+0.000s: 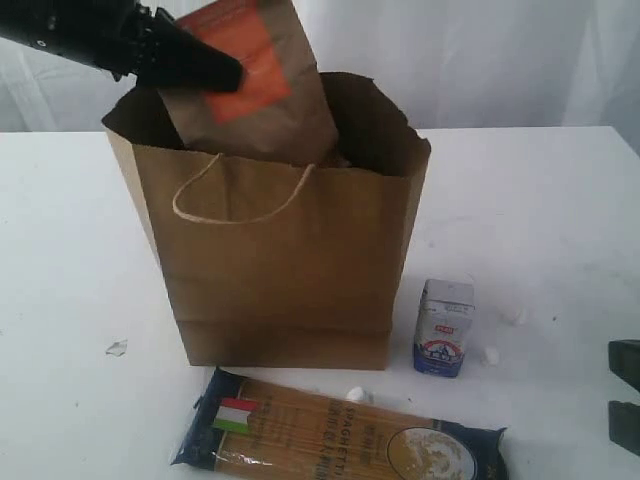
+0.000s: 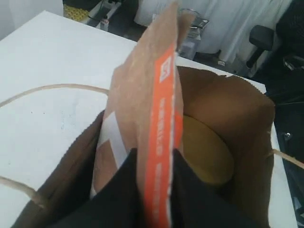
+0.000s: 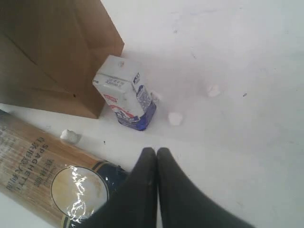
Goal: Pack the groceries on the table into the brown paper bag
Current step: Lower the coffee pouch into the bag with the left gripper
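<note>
Left gripper [image 1: 228,72] clamping pouch [image 1: 262,105] half inside bag [image 1: 290,270], right gripper [image 3: 156,152] closed, empty, carton [image 1: 443,328] and spaghetti [image 1: 340,435] on surface [image 1: 540,220] beside bag

On my white table [image 1: 540,200] I've got the bag [image 1: 290,270] standing upright. Carton [image 1: 443,328] stands just beside its corner. Spaghetti pkt [image 1: 340,435] lies flat in front of the bag. White crumbs [image 1: 491,355] sit near carton & pkt. Small clear scrap [image 1: 117,347] on the bag's other side.

The brown pouch [image 1: 255,85] blocks the 10 o'clock half of the mouth of the brown paper bag [image 1: 280,270]; the 2 o'clock half is open. The table [image 1: 540,200] is open at the bag's 3 o'clock; the small carton [image 1: 443,328] stands at 4, and the spaghetti packet [image 1: 340,435] lies across 6.
</note>
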Available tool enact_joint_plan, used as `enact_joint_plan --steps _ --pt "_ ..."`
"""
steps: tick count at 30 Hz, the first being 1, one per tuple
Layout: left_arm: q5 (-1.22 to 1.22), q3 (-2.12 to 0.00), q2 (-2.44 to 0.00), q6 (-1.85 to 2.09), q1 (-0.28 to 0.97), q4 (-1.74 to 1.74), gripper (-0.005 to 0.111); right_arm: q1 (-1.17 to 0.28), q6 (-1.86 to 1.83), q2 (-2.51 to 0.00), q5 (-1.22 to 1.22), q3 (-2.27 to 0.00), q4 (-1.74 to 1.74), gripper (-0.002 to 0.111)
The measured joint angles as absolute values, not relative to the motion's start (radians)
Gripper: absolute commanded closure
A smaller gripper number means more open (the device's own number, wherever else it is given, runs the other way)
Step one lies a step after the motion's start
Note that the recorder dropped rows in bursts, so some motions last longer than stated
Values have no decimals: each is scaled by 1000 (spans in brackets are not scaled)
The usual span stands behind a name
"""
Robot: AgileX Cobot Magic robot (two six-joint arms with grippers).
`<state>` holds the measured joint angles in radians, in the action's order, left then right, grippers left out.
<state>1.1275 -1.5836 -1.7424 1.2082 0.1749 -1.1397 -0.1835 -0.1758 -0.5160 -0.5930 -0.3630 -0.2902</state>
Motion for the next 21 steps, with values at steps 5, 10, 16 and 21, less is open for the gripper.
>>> enact_joint_plan --steps 5,10,16,21 --pt "1127 -1584 -1760 1212 177 -1132 47 -183 -176 -516 -593 -363 -290 108" --pt "1127 -1584 -1763 1212 177 -1127 42 -183 -176 -516 -593 -363 -288 108" --pt "1127 -1584 -1764 1212 177 -1136 42 -183 -176 -516 -593 -363 -288 108" --pt "1104 -1584 -1764 1213 177 -1189 42 -183 -176 -516 -592 -363 -288 108"
